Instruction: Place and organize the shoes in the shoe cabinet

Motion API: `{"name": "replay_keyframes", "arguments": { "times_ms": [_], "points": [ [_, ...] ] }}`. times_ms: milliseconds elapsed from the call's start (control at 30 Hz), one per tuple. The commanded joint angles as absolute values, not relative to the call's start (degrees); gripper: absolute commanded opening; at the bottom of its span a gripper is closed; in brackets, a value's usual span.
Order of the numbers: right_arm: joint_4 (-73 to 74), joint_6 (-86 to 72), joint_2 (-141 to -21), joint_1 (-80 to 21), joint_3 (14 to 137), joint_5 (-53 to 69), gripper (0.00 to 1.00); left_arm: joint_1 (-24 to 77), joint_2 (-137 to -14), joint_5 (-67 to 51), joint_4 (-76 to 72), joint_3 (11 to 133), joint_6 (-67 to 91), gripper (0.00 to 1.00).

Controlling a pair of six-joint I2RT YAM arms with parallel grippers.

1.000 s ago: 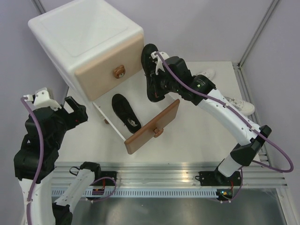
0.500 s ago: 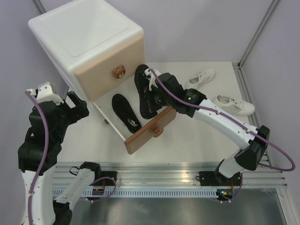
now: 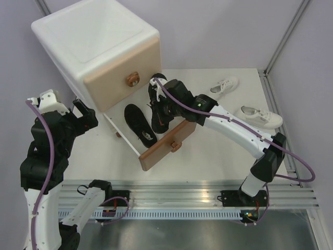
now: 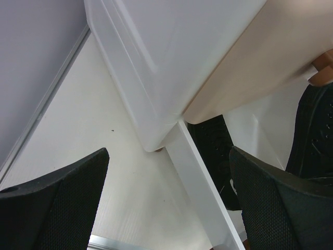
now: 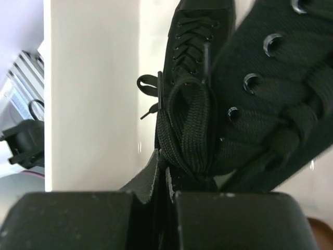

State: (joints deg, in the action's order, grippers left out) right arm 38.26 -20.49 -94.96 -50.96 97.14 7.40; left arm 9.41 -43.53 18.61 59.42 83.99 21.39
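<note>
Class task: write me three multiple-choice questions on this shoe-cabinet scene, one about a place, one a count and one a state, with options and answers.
1. Where does the free black shoe lie?
A. on the cabinet top
B. in the open lower drawer
C. beside the rail

2. How many white sneakers are on the table?
A. one
B. two
C. four

3. The right gripper is:
A. open and empty
B. shut on the second black shoe
C. out of view

Answers:
1 B, it lies behind the drawer's brown front.
2 B, a second one lies further right.
3 B, the right wrist view shows its fingers closed on the shoe.
</note>
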Motion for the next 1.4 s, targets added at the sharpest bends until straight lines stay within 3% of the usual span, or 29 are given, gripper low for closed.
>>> {"name": "replay_keyframes", "arguments": {
  "times_ms": [0, 533, 833, 1367],
  "points": [
    [37.61, -14.77, -97.82, -50.71, 102.74, 6.77, 0.00, 9.58, -43.86, 19.78, 56.95, 84.37, 20.13, 1.00],
    [40.08, -16.00, -98.17, -52.56, 103.10, 10.63, 0.00, 9.58, -45.09, 19.78, 55.90, 84.37, 20.30, 1.00],
    [32.79, -23.54, -95.10, -53.61, 99.23, 7.73, 0.00, 9.58, -45.62, 19.78, 55.02, 84.64, 19.43, 1.00],
    [33.04, -25.86, -96.76, -59.15, 99.92, 2.65, 0.00, 9.58, -44.74, 20.39, 54.58, 84.11, 18.46, 1.00]
  ]
}}
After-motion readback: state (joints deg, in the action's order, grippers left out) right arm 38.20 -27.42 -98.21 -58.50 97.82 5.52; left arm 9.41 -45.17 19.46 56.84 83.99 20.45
